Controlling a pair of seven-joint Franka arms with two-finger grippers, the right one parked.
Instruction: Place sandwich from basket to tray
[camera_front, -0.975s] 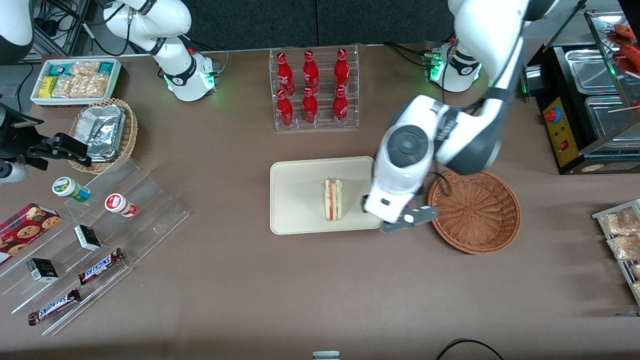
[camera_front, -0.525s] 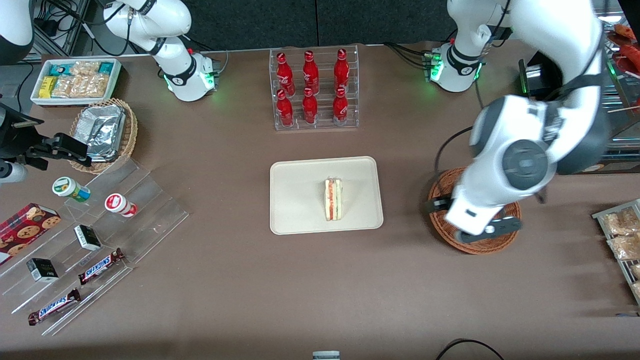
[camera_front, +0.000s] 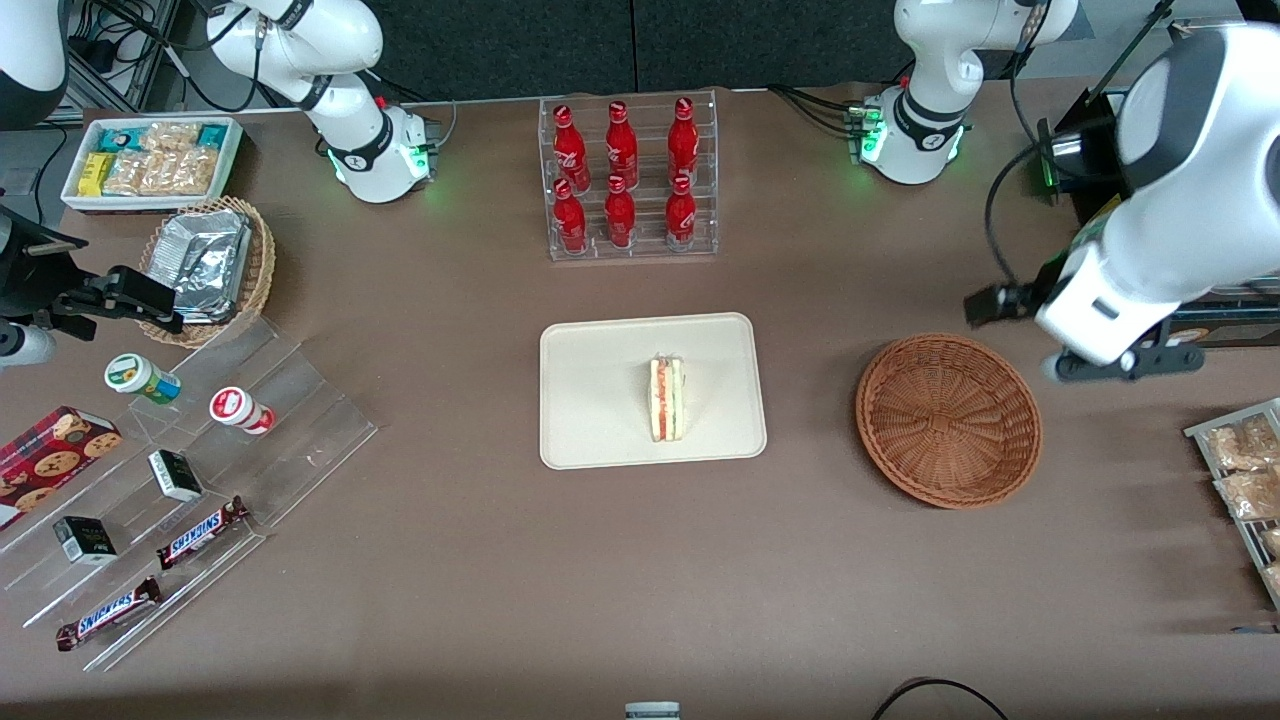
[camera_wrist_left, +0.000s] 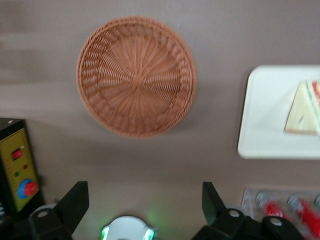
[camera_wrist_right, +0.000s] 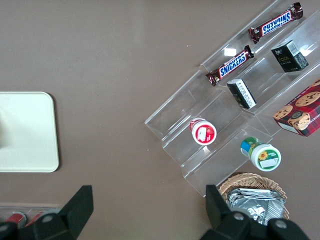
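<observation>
The sandwich (camera_front: 667, 400) lies on the cream tray (camera_front: 600, 400) at the middle of the table, filling edge up. The reddish-brown basket (camera_front: 948, 420) stands beside the tray toward the working arm's end and holds nothing. My left gripper (camera_front: 1125, 365) hangs high above the table, past the basket toward the working arm's end, open and empty. In the left wrist view the open gripper (camera_wrist_left: 144, 200) looks down on the basket (camera_wrist_left: 136, 75), the tray (camera_wrist_left: 265, 115) and the sandwich (camera_wrist_left: 303, 110).
A rack of red bottles (camera_front: 627, 180) stands farther from the front camera than the tray. A black food warmer (camera_front: 1170, 230) and a rack of snack packets (camera_front: 1245, 470) flank my gripper. The foil-packet basket (camera_front: 205, 265), white bin (camera_front: 150, 160) and acrylic steps (camera_front: 180, 460) lie toward the parked arm's end.
My gripper has swung away from the tray's edge, across the basket, and risen toward the working arm's end of the table. The sandwich has stayed on the tray.
</observation>
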